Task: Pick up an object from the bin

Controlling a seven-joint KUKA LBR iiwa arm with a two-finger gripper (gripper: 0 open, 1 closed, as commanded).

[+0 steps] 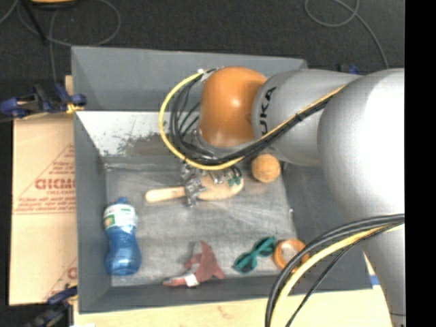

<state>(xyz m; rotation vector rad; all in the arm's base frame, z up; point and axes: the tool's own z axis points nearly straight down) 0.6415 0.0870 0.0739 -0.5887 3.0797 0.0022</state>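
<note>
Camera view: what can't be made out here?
- Pale wooden tool, mid-bin: its middle and upper edge lie partly under the gripper fingers.
- Orange ball: upper edge hidden by the arm.
- Small orange thing, lower right: crossed by a cable, kind unclear.
- Red-brown thing, bottom: too small to identify.
</note>
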